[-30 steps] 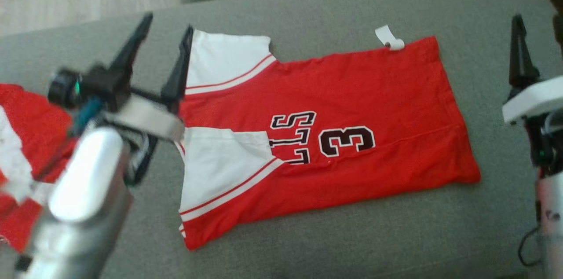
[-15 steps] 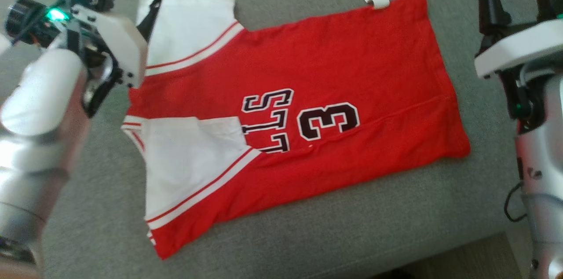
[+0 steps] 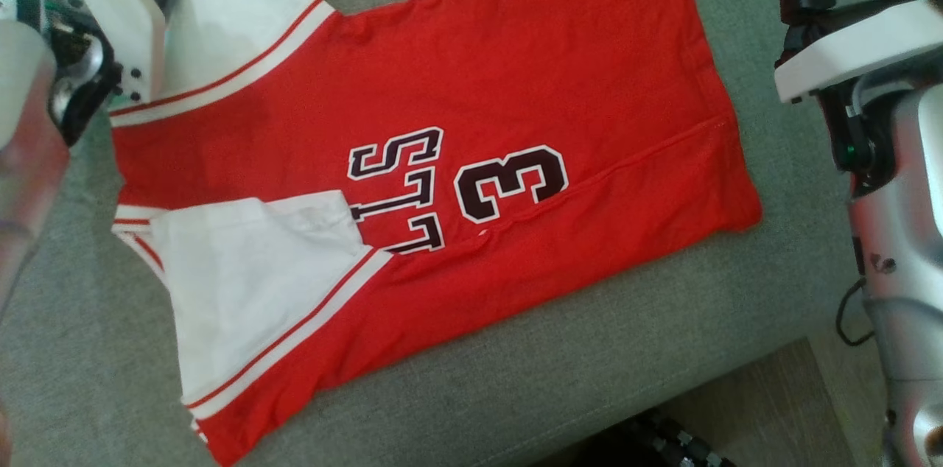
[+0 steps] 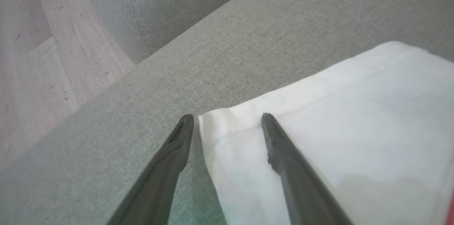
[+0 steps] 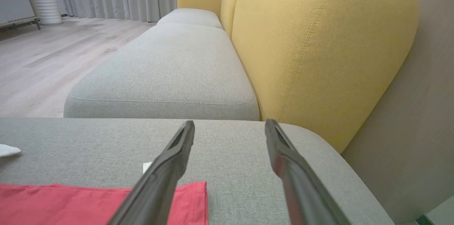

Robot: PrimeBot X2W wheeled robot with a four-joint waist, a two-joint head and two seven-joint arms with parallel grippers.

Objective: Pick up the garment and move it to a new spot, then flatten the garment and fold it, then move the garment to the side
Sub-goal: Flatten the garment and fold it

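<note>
Left gripper (image 4: 227, 120) advanced to far-left white sleeve (image 4: 337, 118) of garment (image 3: 552, 69), fingers spread, straddling corner. Right gripper (image 5: 230, 125) open near far-right hem. Folding step; next: close on both far corners.

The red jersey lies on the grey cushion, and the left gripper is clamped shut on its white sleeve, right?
Not shut: the left wrist view shows the left gripper open, the sleeve corner between its fingers. The rest is right.
</note>
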